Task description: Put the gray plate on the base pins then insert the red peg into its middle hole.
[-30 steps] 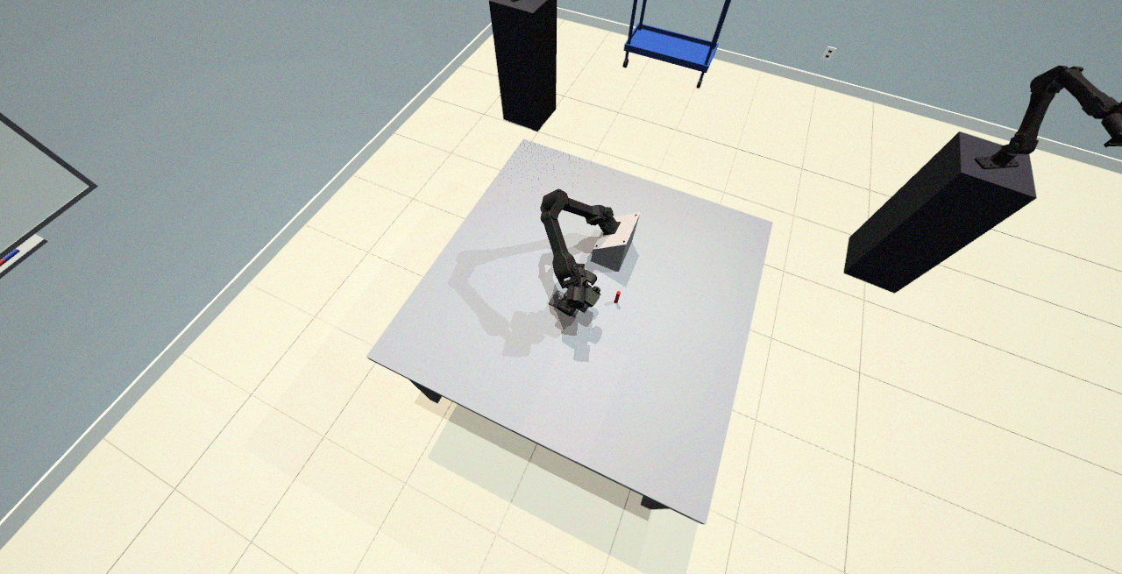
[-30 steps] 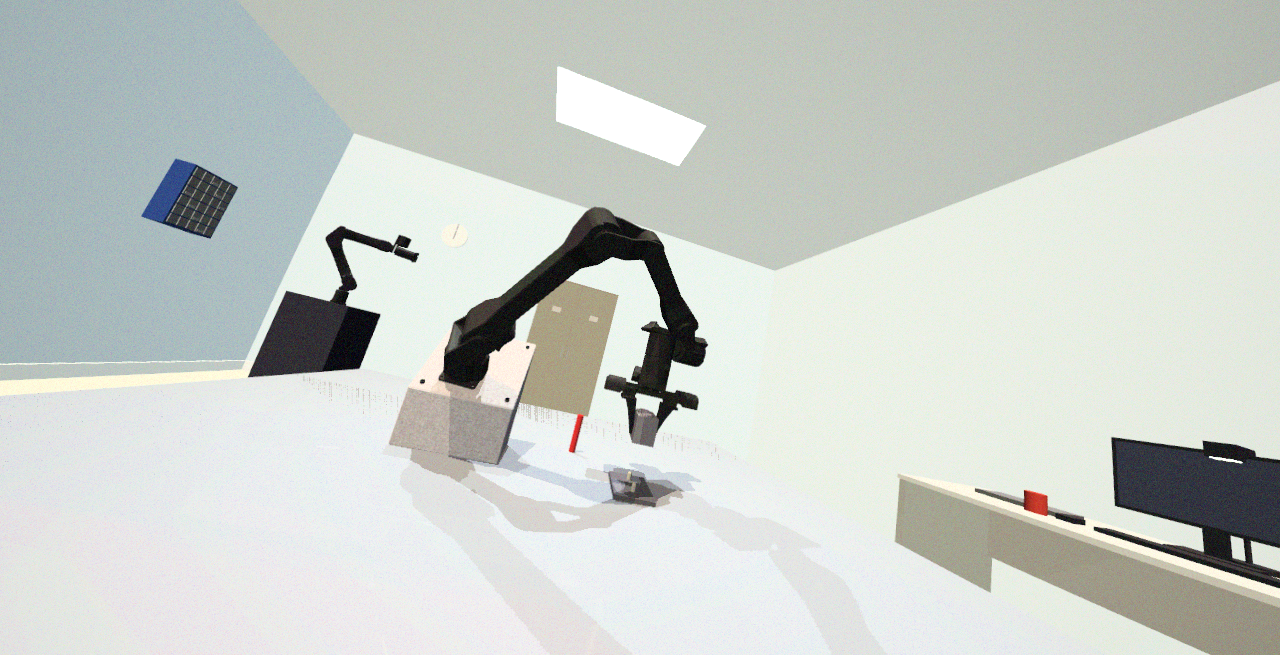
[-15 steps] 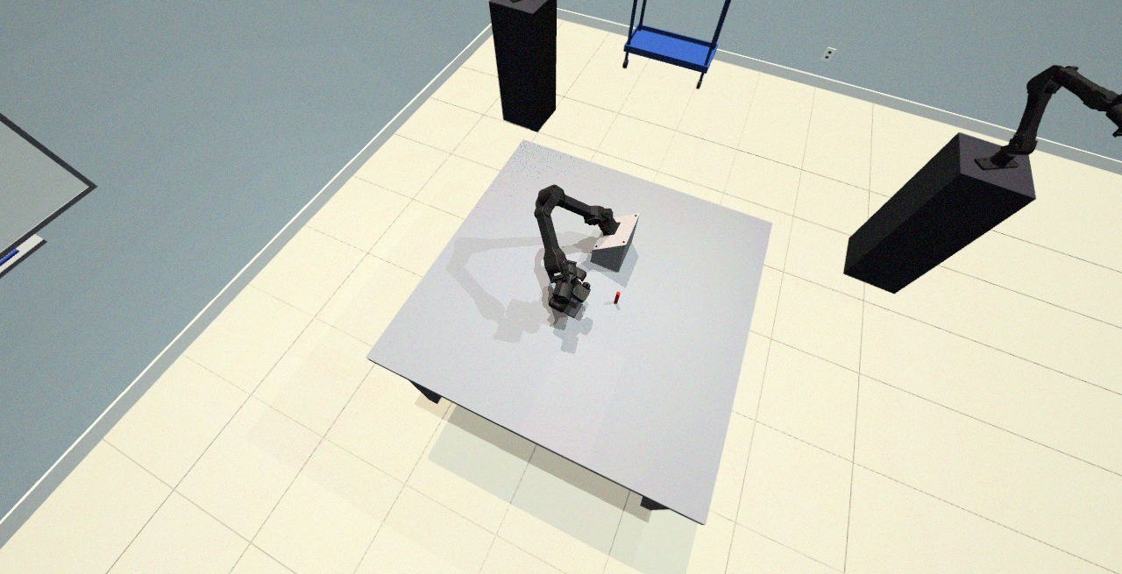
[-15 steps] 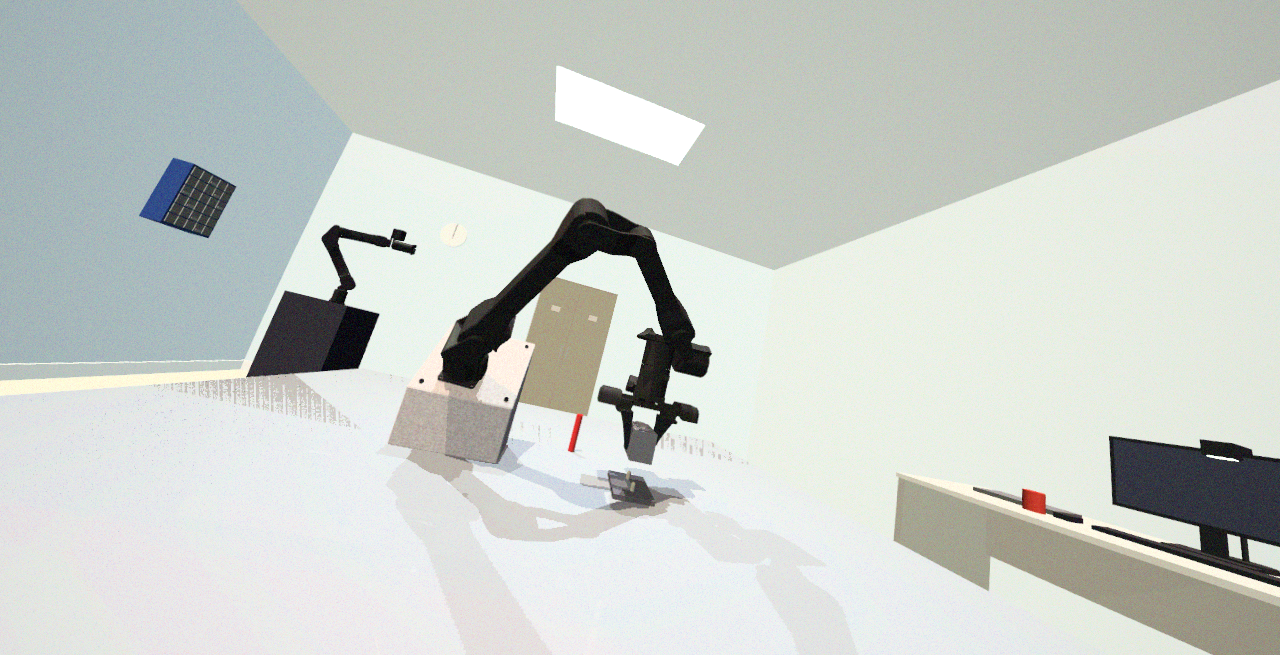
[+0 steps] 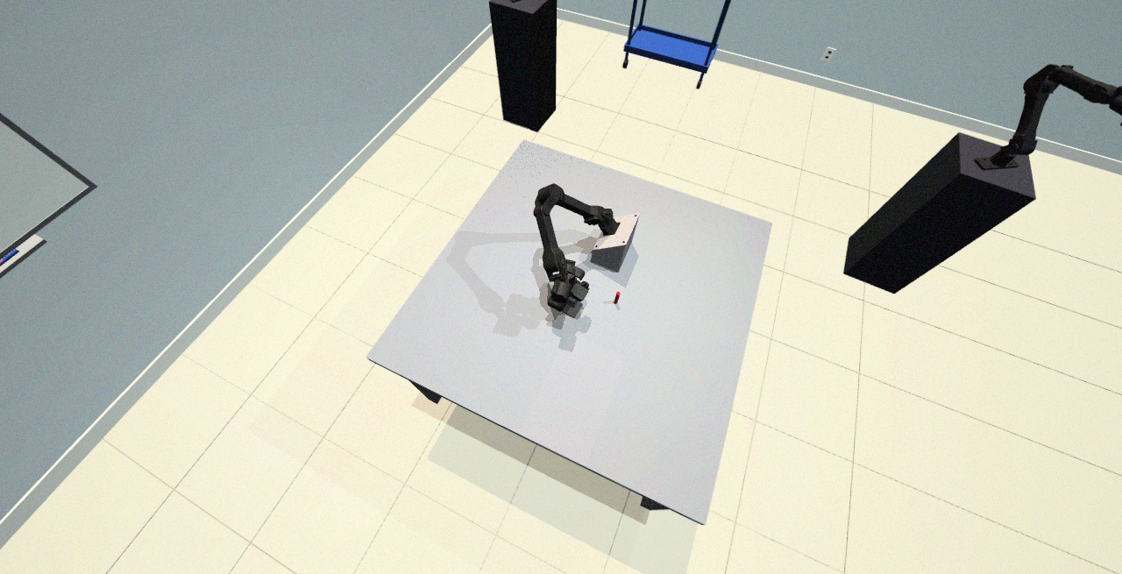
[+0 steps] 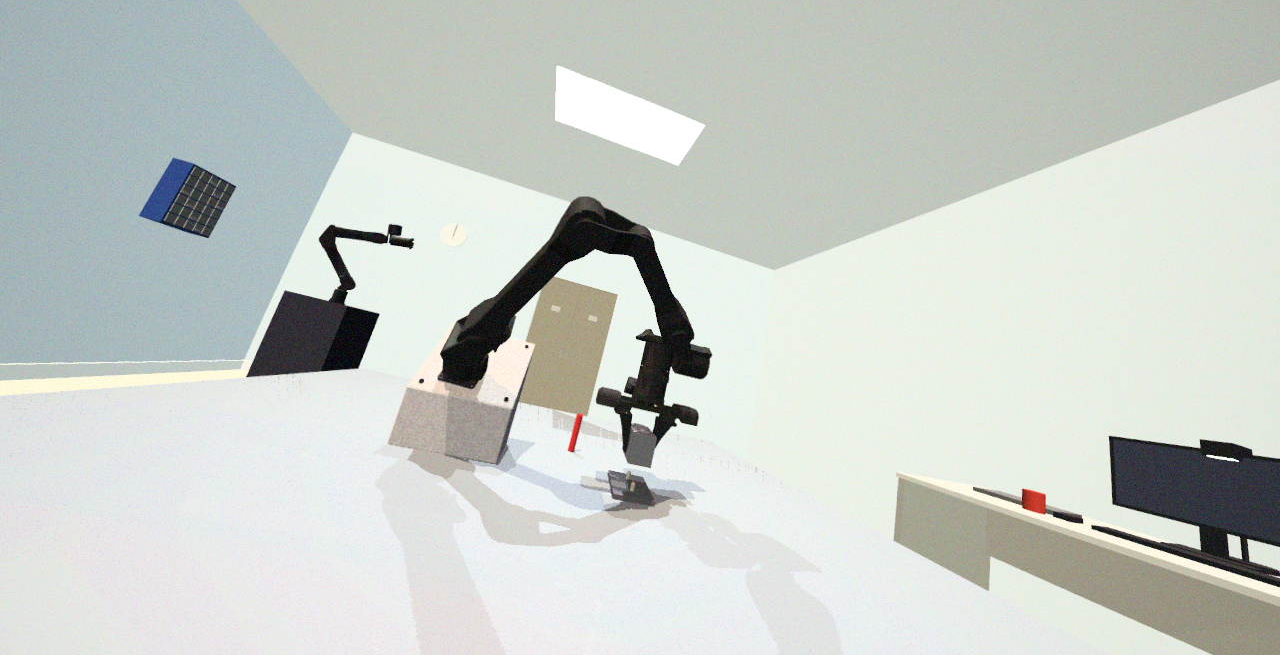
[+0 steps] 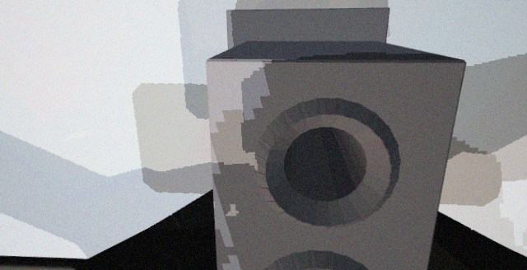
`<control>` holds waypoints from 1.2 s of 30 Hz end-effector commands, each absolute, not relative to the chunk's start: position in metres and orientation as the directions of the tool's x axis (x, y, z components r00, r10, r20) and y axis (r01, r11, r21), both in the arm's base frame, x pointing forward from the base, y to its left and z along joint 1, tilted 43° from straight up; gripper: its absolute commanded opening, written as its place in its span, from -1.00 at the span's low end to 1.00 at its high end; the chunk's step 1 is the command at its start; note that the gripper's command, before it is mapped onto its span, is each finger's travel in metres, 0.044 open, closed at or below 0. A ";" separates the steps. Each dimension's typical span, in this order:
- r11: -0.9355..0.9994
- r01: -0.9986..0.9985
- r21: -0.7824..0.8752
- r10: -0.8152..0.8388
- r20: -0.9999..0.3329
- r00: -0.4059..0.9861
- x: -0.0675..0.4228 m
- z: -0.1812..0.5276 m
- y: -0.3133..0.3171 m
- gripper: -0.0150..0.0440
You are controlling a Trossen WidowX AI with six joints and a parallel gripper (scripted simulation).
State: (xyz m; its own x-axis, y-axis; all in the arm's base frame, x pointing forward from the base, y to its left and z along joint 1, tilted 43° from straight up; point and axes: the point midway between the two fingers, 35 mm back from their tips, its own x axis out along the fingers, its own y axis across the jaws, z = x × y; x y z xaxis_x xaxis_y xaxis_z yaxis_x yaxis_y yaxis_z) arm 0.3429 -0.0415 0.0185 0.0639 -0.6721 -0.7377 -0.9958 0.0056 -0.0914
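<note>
My gripper (image 5: pixel 562 302) (image 6: pixel 645 438) is shut on the gray plate (image 6: pixel 640 449) (image 7: pixel 329 229) and holds it on edge, hanging down from the fingers. In the wrist view the plate fills the middle, with a round countersunk end hole (image 7: pixel 325 164) facing the camera. The dark base (image 6: pixel 630 491) with its pins lies on the table a little below the plate, apart from it. In the top view the gripper hides the base. The red peg (image 5: pixel 617 297) (image 6: pixel 575 432) stands upright on the table, a short way to the side of the gripper.
The arm stands on a gray mount block (image 5: pixel 614 247) (image 6: pixel 454 423) near the table's middle. The table (image 5: pixel 666 382) is large, with its edges far from the gripper. Black pedestals (image 5: pixel 523 56) (image 5: pixel 937 209) with other arms and a blue cart (image 5: pixel 680 5) stand off the table.
</note>
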 end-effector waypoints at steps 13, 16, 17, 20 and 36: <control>0.002 -0.996 -0.091 -0.675 -0.735 0.066 0.344 0.013 -0.049 -0.49; 0.002 -0.996 -0.091 -0.675 -0.735 0.066 0.344 0.008 -0.053 -0.49; 0.002 -0.996 -0.091 -0.675 -0.735 0.066 0.344 0.008 -0.054 -0.49; 0.002 -0.996 -0.091 -0.675 -0.735 0.066 0.345 0.007 -0.054 -0.49; 0.002 -0.996 -0.091 -0.676 -0.734 0.065 0.346 -0.010 -0.070 -0.49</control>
State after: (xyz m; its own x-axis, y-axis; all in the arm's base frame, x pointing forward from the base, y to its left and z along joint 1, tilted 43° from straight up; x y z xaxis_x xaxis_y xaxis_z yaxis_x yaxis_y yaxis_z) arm 0.3468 -0.0661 -0.0061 0.0691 -0.6726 -0.7367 -0.9953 0.0036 -0.0966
